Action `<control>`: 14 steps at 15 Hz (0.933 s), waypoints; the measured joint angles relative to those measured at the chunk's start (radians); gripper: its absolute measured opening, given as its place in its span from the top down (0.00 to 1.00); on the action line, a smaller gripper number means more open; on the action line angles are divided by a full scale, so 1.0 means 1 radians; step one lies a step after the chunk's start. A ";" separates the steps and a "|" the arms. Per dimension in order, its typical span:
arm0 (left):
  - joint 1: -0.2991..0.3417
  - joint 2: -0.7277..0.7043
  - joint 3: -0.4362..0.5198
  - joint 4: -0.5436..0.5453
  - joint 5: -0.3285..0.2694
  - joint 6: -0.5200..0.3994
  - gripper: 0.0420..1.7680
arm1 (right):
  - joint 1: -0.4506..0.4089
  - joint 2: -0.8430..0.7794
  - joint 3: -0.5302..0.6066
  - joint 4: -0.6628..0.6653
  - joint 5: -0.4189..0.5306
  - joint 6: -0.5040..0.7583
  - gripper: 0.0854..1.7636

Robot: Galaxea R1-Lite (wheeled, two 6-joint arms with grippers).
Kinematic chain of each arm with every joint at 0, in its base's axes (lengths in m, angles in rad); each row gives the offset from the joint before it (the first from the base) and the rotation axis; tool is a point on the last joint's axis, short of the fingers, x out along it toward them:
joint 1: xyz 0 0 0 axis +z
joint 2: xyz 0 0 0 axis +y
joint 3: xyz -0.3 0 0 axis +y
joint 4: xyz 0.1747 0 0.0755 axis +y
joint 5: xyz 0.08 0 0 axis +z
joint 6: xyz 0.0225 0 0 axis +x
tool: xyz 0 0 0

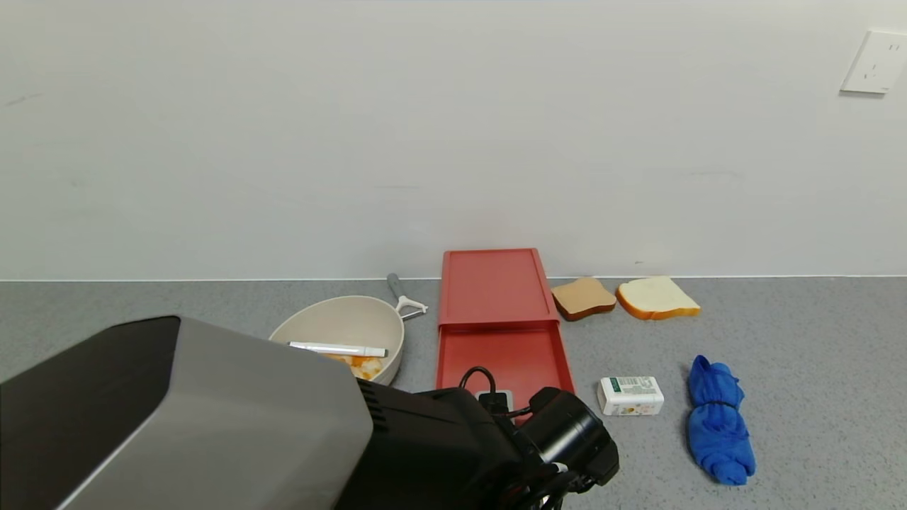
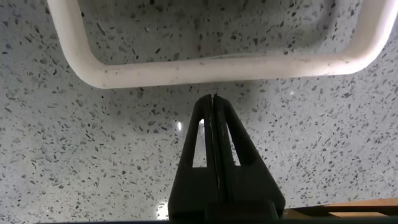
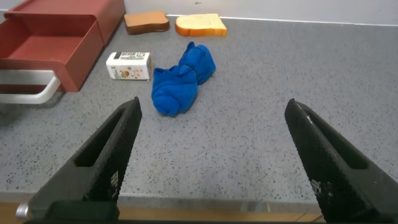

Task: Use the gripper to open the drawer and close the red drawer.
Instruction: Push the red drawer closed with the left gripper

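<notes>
The salmon-red drawer (image 1: 494, 285) lies against the back wall with its red tray (image 1: 504, 358) pulled out toward me. My left arm's black wrist (image 1: 567, 432) covers the tray's front and the handle in the head view. In the left wrist view my left gripper (image 2: 213, 99) is shut and empty. Its tip sits just outside the bar of the white loop handle (image 2: 217, 67), over the grey counter. The right wrist view shows the open tray (image 3: 46, 46) and part of the handle (image 3: 34, 94). My right gripper (image 3: 211, 155) is open and empty near the counter's front edge.
A beige bowl (image 1: 340, 327) holding a white pen (image 1: 337, 348) stands left of the drawer, with a peeler (image 1: 404, 296) behind it. Two bread slices (image 1: 583, 297) (image 1: 655, 297), a white box (image 1: 630, 395) and a blue cloth (image 1: 717, 420) lie to the right.
</notes>
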 joint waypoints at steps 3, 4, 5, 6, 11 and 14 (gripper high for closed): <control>0.010 0.009 -0.015 0.001 0.035 0.002 0.96 | 0.000 0.000 0.000 0.000 0.000 0.000 0.04; 0.012 0.013 -0.019 0.001 0.038 0.004 0.96 | 0.000 0.000 0.000 0.000 0.000 0.000 0.04; 0.013 0.014 -0.023 0.001 0.039 0.006 0.96 | 0.000 0.000 0.000 0.000 0.000 0.000 0.04; 0.016 0.015 -0.026 0.002 0.039 0.008 0.96 | 0.000 0.000 0.000 0.000 0.000 0.000 0.04; 0.048 0.017 -0.062 0.003 0.045 0.028 0.96 | 0.000 0.000 0.000 0.000 0.000 0.000 0.04; 0.064 0.020 -0.087 0.003 0.056 0.060 0.96 | 0.000 0.000 0.000 0.000 0.000 0.000 0.04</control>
